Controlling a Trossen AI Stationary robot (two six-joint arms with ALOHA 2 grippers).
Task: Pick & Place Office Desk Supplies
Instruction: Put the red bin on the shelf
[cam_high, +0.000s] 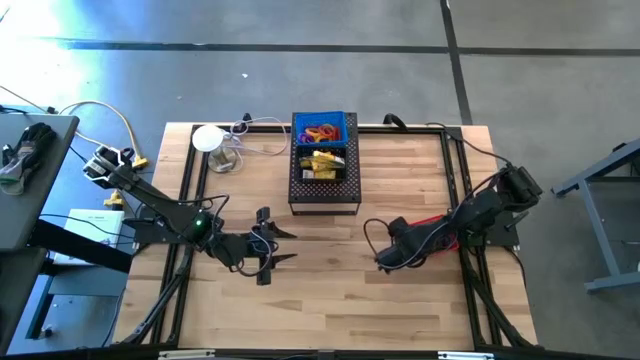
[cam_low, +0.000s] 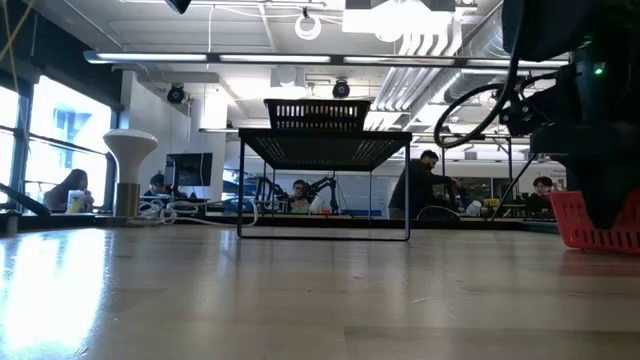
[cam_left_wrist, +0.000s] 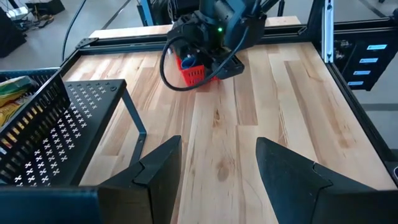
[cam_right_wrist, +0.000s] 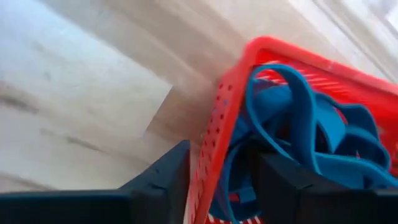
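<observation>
- The right gripper (cam_right_wrist: 217, 186) is down at a small red basket (cam_right_wrist: 231, 118) near the right edge of the bench (cam_high: 330, 290); one finger sits outside the basket's wall and the other inside, so it looks to be grasping the rim.
- Blue loops (cam_right_wrist: 311, 130), rubber bands by the look of them, fill that basket and lie against the inner finger.
- My advice for this step: keep the pinch square on the wall and lift level, since a tilt could spill the loops.
- The black mesh organizer (cam_high: 324, 165) stands at the middle of the far edge; its top blue tray (cam_high: 322, 128) has coloured loops, and yellow pieces (cam_high: 325, 165) lie in the compartment just in front of it.
- The left gripper (cam_high: 272, 245) waits with fingers spread, left of centre over bare wood.
- A white lamp (cam_high: 209, 140) stands beside the organizer.
</observation>
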